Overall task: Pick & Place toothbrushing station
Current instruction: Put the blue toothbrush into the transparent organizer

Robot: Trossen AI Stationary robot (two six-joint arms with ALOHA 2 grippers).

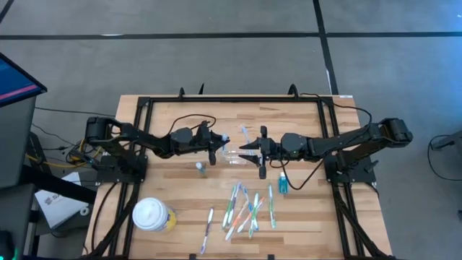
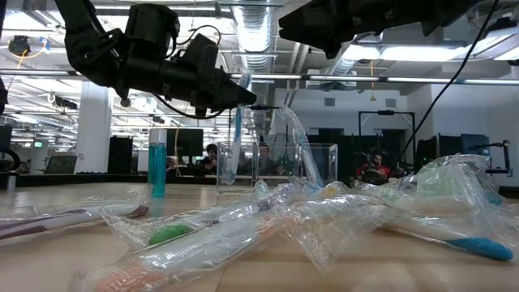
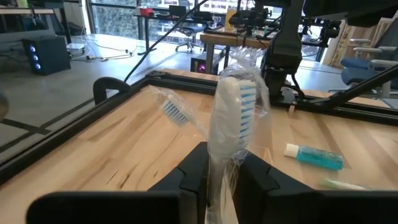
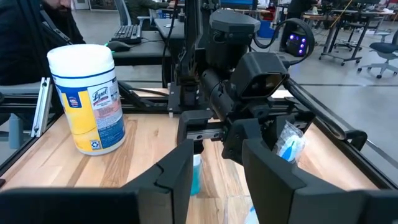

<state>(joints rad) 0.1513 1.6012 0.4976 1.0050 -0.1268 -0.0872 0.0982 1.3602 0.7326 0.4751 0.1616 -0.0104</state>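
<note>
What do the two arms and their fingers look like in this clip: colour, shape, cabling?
Both arms are matte black and jointed, with boxy housings. The left arm and right arm each have loose black cables along them. The left gripper and right gripper end in tapered, pointed black fingers. No markings are visible.

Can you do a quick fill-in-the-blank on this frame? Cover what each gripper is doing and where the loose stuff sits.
1. The left gripper has a plastic-wrapped ______ between its fingers.
2. The clear holder sits between the two ______.
3. The canister with the white lid has a ______ body.
4. The right gripper holds ______.

Missing words: toothbrush; grippers; yellow; nothing
</note>
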